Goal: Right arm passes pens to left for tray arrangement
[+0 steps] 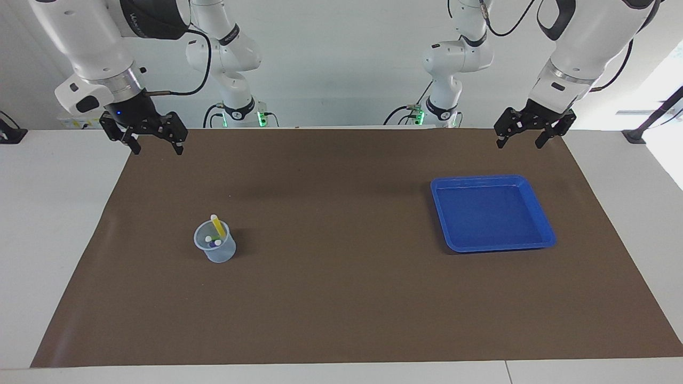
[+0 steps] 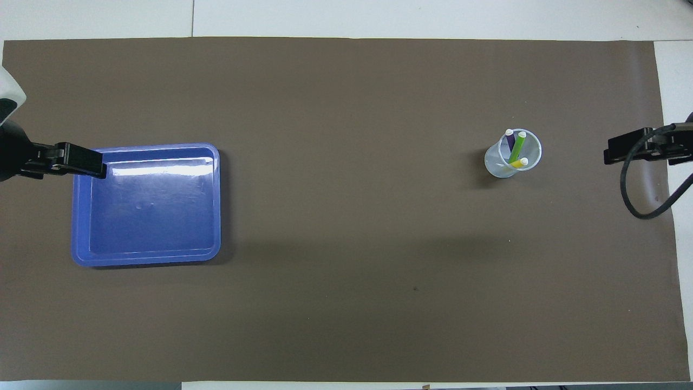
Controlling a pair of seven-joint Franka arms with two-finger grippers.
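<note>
Three pens stand tip-up in a small translucent cup: a yellow pen, a green pen and a purple pen. The cup stands on the brown mat toward the right arm's end of the table. The blue tray lies flat toward the left arm's end, with nothing in it. My right gripper hangs open and holds nothing, raised over the mat's edge at its own end. My left gripper also hangs open with nothing in it, above the mat's edge close to the tray.
A brown mat covers most of the white table. Only the cup and the tray stand on it. A black cable loops down from the right wrist.
</note>
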